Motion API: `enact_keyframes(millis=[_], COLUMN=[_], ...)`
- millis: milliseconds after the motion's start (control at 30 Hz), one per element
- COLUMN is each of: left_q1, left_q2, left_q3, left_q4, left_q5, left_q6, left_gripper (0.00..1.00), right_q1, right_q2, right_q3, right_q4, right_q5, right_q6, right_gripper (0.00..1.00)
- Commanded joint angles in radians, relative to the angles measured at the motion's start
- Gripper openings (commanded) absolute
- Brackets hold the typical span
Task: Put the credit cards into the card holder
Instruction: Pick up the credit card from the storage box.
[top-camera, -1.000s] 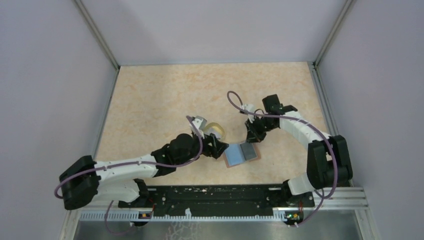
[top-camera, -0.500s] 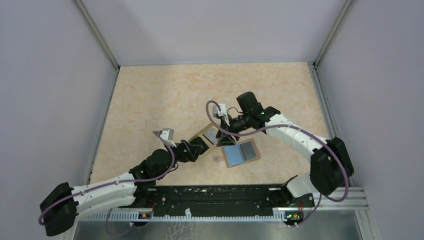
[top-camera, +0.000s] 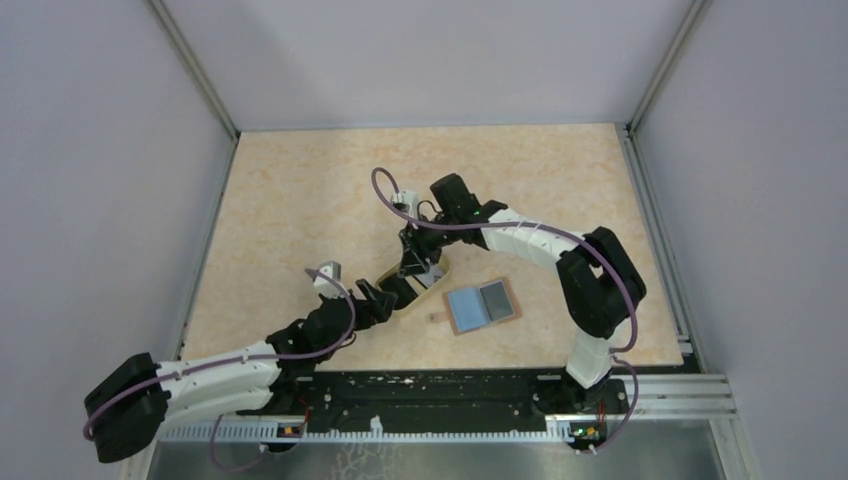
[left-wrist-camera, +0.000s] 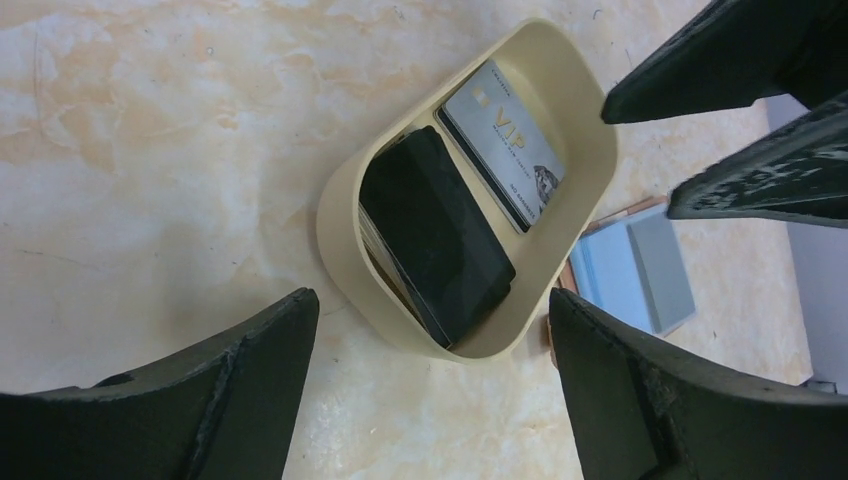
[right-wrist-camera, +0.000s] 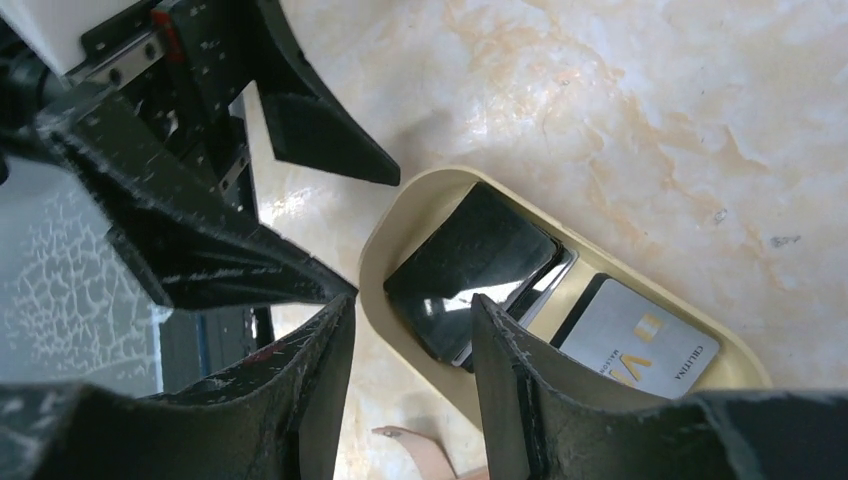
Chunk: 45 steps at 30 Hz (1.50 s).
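The credit cards lie in an oval tan dish (top-camera: 437, 270): a black stack (left-wrist-camera: 435, 235) and a silver card with yellow lettering (left-wrist-camera: 505, 145). The card holder (top-camera: 480, 305) lies open to the right of the dish, light blue inside, with a grey panel on its right half. My right gripper (top-camera: 414, 262) is open above the dish; in the right wrist view (right-wrist-camera: 412, 305) one finger is outside the rim (right-wrist-camera: 375, 260) and the other over the black stack (right-wrist-camera: 465, 270). My left gripper (top-camera: 385, 295) is open and empty, just short of the dish's near end (left-wrist-camera: 430, 320).
The two grippers are close together over the dish; the left gripper's fingers (right-wrist-camera: 320, 130) show in the right wrist view. The holder's tab (right-wrist-camera: 420, 450) points toward the dish. Purple walls surround the table, and a black rail (top-camera: 440, 390) runs along the near edge.
My right gripper has swung left from beside the card holder to above the dish. My left gripper has pulled back from the dish's edge toward the near left.
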Motion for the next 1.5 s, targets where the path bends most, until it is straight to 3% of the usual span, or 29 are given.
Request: enact_keyframes(millis=[0,300,400,967,1467], left_q1=[0.007,0.014,0.015,0.029,0.04], left_q2=[0.052,0.145,0.167,0.226,0.233], left_q3=[0.076,0.083,0.08,0.089,0.086], left_q4=[-0.067,-0.051,-0.046,-0.008,0.01], left_q5=[-0.024,-0.013,-0.01,0.028,0.048], left_q6=[-0.102,-0.141,-0.156,-0.15,-0.139], left_gripper=[0.89,0.72,0.59,0.58,0.52], right_q1=[0.015,0.031,0.033,0.042,0.047], right_q2=[0.056,0.135,0.139,0.217,0.157], right_q3=[0.015,0.025,0.026,0.045,0.028], right_q4=[0.067,0.054,0.05,0.026,0.097], right_q5=[0.044,0.111,0.132,0.099,-0.115], right_q6=[0.147,0.249,0.253,0.268,0.342], right_gripper=[0.46,0.41,0.4,0.47,0.43])
